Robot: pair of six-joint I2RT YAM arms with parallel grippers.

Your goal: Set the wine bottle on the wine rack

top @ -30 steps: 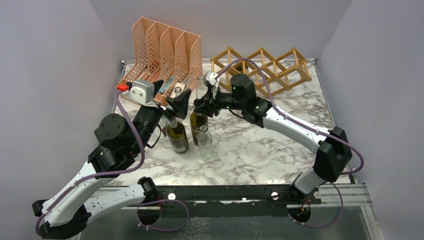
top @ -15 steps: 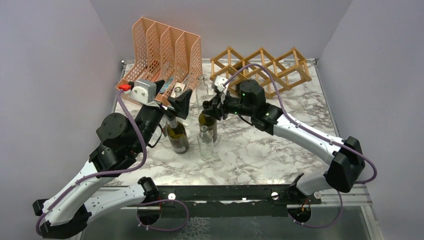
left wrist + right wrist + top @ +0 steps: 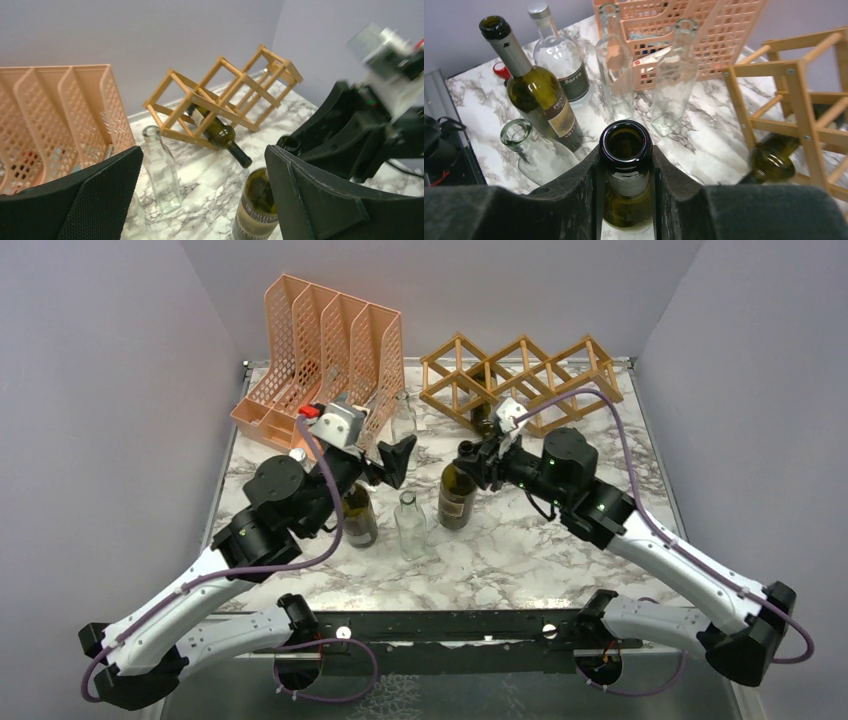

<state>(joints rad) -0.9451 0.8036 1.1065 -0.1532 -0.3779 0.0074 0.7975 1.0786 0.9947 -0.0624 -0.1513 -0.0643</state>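
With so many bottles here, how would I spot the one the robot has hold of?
Start at the wooden lattice wine rack at the back. The dark green wine bottle is upright just in front of it. Unlike its neighbours, its neck is clamped in the right gripper.

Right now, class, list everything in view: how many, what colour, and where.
wine rack: one, tan wood, back right
file organizer: one, peach mesh, back left
racked bottle: one, dark green, lying in rack
held wine bottle: one, dark green, upright, mid-table
free wine bottle: one, green, standing left of centre
clear bottles: four, colourless, standing mid-table, one capped
table: one, white marble
left claw: one, black, open, empty
right claw: one, black, shut on held wine bottle's neck
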